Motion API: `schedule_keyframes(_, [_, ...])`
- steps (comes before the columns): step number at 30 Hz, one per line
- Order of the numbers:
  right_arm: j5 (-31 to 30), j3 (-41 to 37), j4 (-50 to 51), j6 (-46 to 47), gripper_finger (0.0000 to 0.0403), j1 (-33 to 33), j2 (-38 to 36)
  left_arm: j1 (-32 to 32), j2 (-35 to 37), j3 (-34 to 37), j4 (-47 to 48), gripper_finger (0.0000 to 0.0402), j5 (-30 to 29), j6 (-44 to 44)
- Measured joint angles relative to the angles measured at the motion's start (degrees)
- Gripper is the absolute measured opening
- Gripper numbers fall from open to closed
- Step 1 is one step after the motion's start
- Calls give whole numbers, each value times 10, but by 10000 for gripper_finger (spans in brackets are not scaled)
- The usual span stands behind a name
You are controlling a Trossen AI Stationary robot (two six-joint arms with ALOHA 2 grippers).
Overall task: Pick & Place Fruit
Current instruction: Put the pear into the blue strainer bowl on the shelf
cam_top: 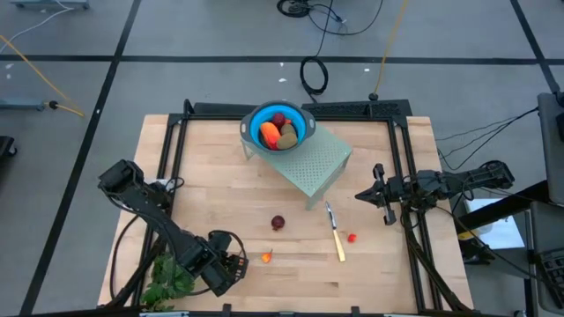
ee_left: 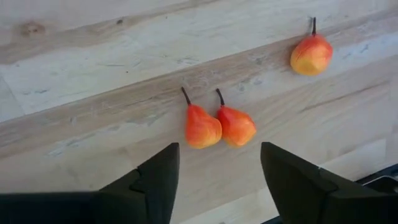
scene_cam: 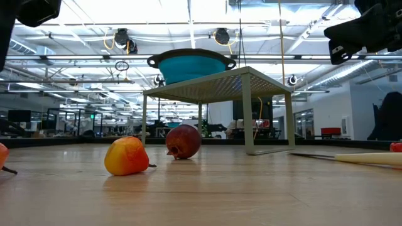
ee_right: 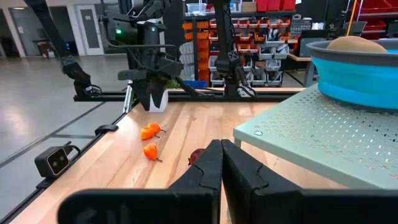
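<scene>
Two small orange-red pear-shaped bits (ee_left: 203,126) (ee_left: 236,126) lie side by side on the wooden table, and a third (ee_left: 311,55) lies a little apart. My left gripper (ee_left: 217,180) hangs open above the pair, pointing down near the table's front left, touching nothing. A dark red ball (cam_top: 278,222) rests mid-table. Another orange-red bit (cam_top: 352,237) lies beside the yellow-handled knife (cam_top: 336,233). Several fruits sit in the blue bowl (cam_top: 300,132) on the green perforated stand (cam_top: 317,163). My right gripper (ee_right: 221,163) waits shut at the right edge.
A leafy green bunch (cam_top: 167,280) lies at the front left corner beside my left arm. The stand's legs (scene_cam: 248,119) reach the table at the far middle. A black frame (cam_top: 172,141) runs along the table's sides.
</scene>
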State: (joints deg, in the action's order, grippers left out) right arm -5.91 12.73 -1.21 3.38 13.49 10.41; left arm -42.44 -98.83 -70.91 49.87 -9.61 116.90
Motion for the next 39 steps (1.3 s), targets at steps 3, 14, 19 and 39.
schedule_keyframes(3, [0, 0, 0, 0, 0, 0, 0, 4, 0, 0, 0, 239, 0, -1])
schedule_keyframes(14, [0, 0, 1, 0, 0, 0, 0, 5, -21, 1, 4, 251, 6, 19])
schedule_keyframes(19, [0, 0, 2, 0, 0, 0, 0, 5, -36, 1, 6, 251, 7, 45])
schedule_keyframes(39, [2, 0, 2, 4, 0, 0, 0, 20, -89, 1, -3, 250, 60, 58])
